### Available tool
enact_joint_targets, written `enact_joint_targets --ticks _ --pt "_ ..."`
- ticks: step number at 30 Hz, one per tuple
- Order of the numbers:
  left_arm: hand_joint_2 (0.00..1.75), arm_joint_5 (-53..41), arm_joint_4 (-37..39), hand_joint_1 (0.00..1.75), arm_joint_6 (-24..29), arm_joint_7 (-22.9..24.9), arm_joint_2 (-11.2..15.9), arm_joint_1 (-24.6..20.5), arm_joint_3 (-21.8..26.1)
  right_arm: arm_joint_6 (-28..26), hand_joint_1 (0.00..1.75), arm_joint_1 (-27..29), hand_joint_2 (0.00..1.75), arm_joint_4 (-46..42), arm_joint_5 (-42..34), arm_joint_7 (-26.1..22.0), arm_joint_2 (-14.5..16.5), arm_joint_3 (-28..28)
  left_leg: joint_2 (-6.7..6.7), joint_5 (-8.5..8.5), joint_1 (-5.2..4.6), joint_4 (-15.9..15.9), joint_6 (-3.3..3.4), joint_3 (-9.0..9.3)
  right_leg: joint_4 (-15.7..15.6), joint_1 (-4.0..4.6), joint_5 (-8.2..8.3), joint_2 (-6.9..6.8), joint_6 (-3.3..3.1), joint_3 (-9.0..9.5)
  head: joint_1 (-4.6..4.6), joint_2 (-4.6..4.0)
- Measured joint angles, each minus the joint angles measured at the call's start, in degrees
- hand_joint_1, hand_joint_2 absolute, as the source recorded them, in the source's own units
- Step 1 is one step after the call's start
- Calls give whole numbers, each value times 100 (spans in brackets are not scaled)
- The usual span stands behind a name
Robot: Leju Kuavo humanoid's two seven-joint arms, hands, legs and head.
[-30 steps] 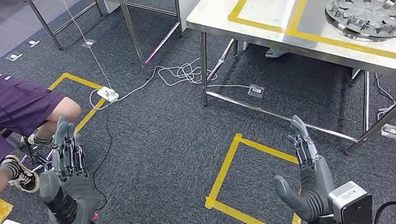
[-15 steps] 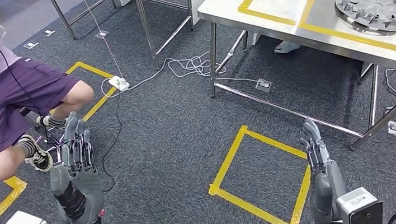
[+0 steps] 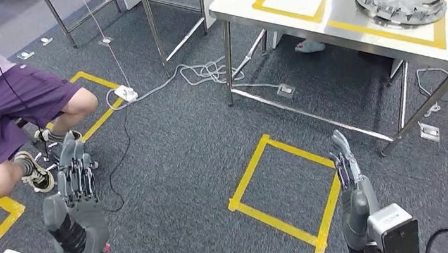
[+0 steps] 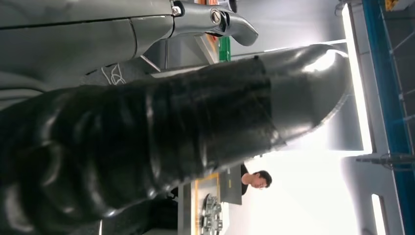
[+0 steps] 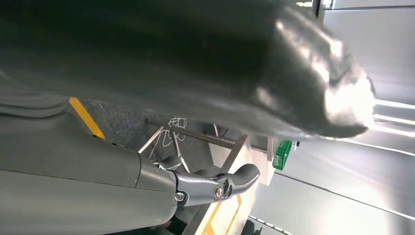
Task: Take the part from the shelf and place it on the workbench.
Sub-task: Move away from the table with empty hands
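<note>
The part (image 3: pixel 400 0) is a round, silver metal disc with notched teeth around its rim and raised ribs across its face, possibly 2 discs stacked. It lies flat on the steel workbench (image 3: pixel 245 0), inside the larger of 2 yellow-taped rectangles, toward the bench's far right. Nothing touches it.

Right hand (image 5: pixel 195 73): empty, thumb looming close, blurred.
Floor (image 5: pixel 117 122): grey carpet, yellow tape (image 5: pixel 86 117).
Table legs (image 5: pixel 195 134): steel.
</note>
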Motion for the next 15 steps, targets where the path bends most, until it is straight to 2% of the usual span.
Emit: enact_joint_targets --ticks 1,2,3,4,6,7,8,9,10,12,13,15 --pt "0 0 1 0 0 1 0 0 1 -8 0 3 0 0 5 1 -1 1 12 33 7 -30 36 -25 19 -6 4 10 31 -36 -1 1" --pt "0 0 1 0 0 1 -1 0 1 -19 0 5 0 0 15 2 -3 3 24 80 19 -50 75 -60 87 -12 -66 18 65 -90 15 1" --pt "0 0 1 0 1 1 -3 -2 1 -29 0 6 0 0 25 4 -5 5 39 130 34 -75 113 -94 260 -24 -227 27 102 -170 43 1" --pt "0 0 2 0 1 2 -4 -3 2 -37 0 9 0 0 33 7 -8 7 55 178 39 -81 135 -129 543 -47 -464 34 137 -278 78 0" --pt "0 1 5 0 3 3 -5 1 3 -47 0 11 0 1 41 14 -10 11 78 267 35 -72 151 -245 1248 -95 -901 34 200 -469 149 0" --pt "0 1 9 0 6 3 -5 3 3 -53 0 13 0 1 44 19 -11 13 94 312 32 -60 145 -319 1483 -114 -974 33 222 -498 170 0" --pt "0 3 14 0 11 3 -5 5 3 -61 0 14 0 2 50 24 -11 15 111 349 33 -46 137 -390 1529 -130 -929 32 236 -437 189 0" --pt "0 7 18 0 19 2 -5 6 3 -69 0 14 0 2 56 29 -11 17 130 381 35 -30 124 -453 1365 -142 -800 26 244 -274 207 0" --pt "0 11 21 0 27 1 -5 7 3 -76 0 12 0 1 63 35 -11 19 150 408 37 -15 109 -500 1008 -150 -652 3 242 -22 228 -1" --pt "0 19 20 0 41 -5 -6 7 3 -83 0 1 0 -2 82 45 -11 22 196 459 34 1 57 -555 233 -128 -568 -81 202 485 256 0" --pt "0 21 20 0 45 -8 -7 7 3 -86 0 -4 0 -5 92 49 -11 23 222 484 31 6 24 -568 -3 -106 -593 -110 168 614 259 0" --pt "0 24 20 0 49 -12 -7 7 3 -93 0 -6 0 -12 104 51 -11 25 279 527 38 -1 -48 -570 -129 -64 -629 -97 78 628 253 0"
